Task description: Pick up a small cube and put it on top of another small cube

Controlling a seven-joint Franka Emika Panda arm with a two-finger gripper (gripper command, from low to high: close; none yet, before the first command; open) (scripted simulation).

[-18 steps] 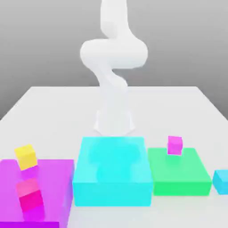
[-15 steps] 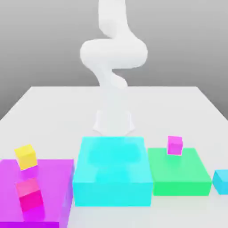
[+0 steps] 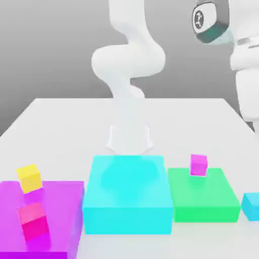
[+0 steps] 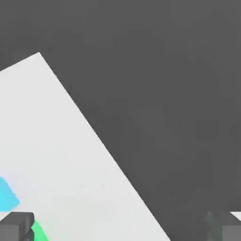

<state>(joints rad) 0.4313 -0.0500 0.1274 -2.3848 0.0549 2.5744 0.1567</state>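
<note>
White table (image 3: pixel 60 126) carried everything; white arm (image 3: pixel 129 60) rose from its centre, wrist section at exterior view's 1 o'clock. Magenta slab (image 3: pixel 60 202) at 8 o'clock held yellow cube (image 3: pixel 29 178) and pink cube (image 3: pixel 33 220); large cyan block (image 3: pixel 126 195) at 6; green slab (image 3: pixel 202 195) at 4 bore magenta cube (image 3: pixel 198 165). Small cyan cube (image 3: pixel 251 205) sat on table beside green slab, at frame edge. Gripper (image 4: pixel 122 226) fingertips spread wide, holding nothing.
</note>
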